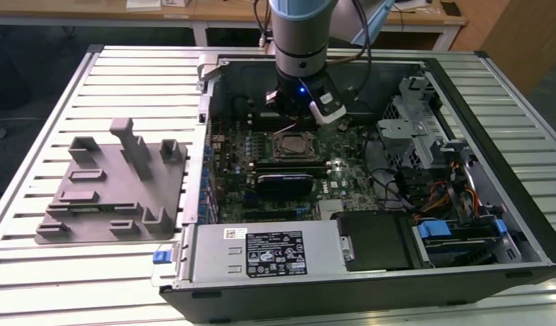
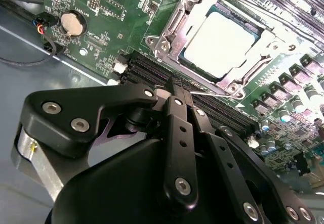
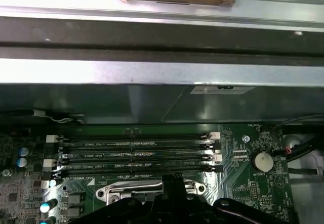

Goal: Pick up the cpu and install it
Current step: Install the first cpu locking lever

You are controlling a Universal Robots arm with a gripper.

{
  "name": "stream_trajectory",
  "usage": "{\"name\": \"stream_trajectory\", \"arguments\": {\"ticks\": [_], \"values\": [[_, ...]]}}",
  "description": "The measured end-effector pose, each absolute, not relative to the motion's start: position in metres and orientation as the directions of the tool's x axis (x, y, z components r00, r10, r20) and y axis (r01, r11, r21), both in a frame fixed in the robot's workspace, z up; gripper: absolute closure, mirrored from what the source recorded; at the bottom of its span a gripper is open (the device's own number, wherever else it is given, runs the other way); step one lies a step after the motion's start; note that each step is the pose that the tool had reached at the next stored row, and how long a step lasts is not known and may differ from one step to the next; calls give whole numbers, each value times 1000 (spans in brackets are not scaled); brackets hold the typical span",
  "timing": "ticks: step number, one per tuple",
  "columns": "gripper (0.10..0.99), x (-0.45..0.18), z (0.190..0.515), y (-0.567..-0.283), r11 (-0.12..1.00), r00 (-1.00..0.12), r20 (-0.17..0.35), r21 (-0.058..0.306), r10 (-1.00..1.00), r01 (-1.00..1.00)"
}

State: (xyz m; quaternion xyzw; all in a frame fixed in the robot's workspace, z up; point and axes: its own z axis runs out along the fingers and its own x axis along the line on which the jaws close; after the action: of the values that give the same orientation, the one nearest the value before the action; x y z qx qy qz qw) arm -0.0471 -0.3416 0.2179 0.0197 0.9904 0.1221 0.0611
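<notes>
- In the exterior view, we are looking at the arm reaching down into the open computer case, with the gripper hanging just above the motherboard.
- The cpu is sitting in the socket at the middle of the board, at about 6 o'clock from the gripper and close beneath it.
- In the second wrist view, we are seeing the cpu lying flat inside the metal socket frame, its pale silvery top bare and nothing touching it.
- The gripper is showing its black fingers pressed together, jaws closed with nothing between them, and their tip is hovering over the memory slots just beside the socket.
- In the first wrist view, we are seeing the memory slots and a coin battery on the board.
- The grey tray is resting on the slatted table at 9 o'clock from the case, well apart from the gripper.
</notes>
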Motion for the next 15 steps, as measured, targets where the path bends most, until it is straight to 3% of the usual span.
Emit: {"name": "stream_trajectory", "arguments": {"ticks": [15], "values": [[980,-48,209,-334,970,-989,-117,233,93,64]]}}
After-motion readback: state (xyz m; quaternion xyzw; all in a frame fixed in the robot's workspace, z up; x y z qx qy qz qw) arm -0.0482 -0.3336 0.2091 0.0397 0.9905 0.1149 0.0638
